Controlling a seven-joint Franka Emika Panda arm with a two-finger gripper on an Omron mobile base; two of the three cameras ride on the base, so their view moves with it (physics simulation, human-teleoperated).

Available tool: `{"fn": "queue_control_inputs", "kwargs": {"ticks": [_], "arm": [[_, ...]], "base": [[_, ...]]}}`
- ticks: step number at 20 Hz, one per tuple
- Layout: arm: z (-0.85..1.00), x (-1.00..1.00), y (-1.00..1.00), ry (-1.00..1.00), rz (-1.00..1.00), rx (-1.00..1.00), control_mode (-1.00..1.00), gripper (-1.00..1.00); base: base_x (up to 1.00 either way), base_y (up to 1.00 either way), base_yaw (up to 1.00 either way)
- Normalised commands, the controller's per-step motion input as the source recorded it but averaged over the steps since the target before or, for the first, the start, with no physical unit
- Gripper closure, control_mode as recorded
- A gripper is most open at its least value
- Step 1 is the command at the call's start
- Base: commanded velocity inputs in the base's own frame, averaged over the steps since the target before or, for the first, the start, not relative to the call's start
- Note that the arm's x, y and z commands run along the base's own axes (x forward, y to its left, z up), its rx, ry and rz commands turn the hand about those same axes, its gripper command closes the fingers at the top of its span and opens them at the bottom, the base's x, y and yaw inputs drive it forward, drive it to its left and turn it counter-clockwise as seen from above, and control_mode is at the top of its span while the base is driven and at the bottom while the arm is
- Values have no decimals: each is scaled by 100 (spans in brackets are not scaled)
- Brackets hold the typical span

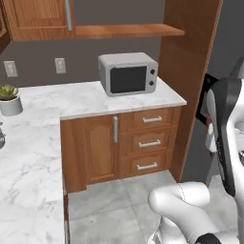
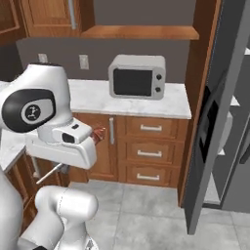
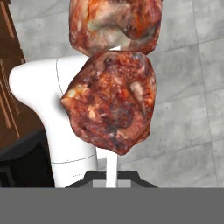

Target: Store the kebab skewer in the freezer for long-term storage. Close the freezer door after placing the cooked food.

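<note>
The kebab skewer (image 3: 109, 98) fills the hand view: two reddish-brown meat chunks on a pale stick that runs down into my gripper (image 3: 111, 178), which is shut on the stick. In the right base view a bit of the meat (image 2: 99, 135) pokes out past the white hand, in front of the lower cabinets and well left of the freezer (image 2: 235, 114). The freezer door (image 2: 207, 127) stands swung open toward me, its black dispenser recess facing left. White shelves show inside. In the left base view the door (image 1: 198, 155) is partly behind my arm.
A grey microwave (image 1: 127, 73) sits on the marble counter (image 1: 76, 100) above wooden drawers (image 1: 150, 142). A tall wooden panel (image 2: 195, 97) separates the counter from the freezer. A potted plant (image 1: 9, 99) stands at the far left. Grey tiled floor (image 2: 146, 215) lies open ahead.
</note>
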Motion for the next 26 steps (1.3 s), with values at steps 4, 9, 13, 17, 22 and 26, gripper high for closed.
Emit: {"fn": "queue_control_inputs", "kwargs": {"ticks": [4, 9, 13, 17, 22, 26], "arm": [[0, 0, 0, 0, 0, 0, 100, 100], [0, 0, 0, 0, 0, 0, 100, 100], [0, 0, 0, 0, 0, 0, 100, 100], [0, 0, 0, 0, 0, 0, 100, 100], [0, 0, 0, 0, 0, 0, 100, 100], [0, 0, 0, 0, 0, 0, 100, 100]], "base": [[-39, -65, -39], [-5, -86, -52], [2, -81, -36], [41, -61, 1], [59, -37, 20], [46, -31, 32]]}}
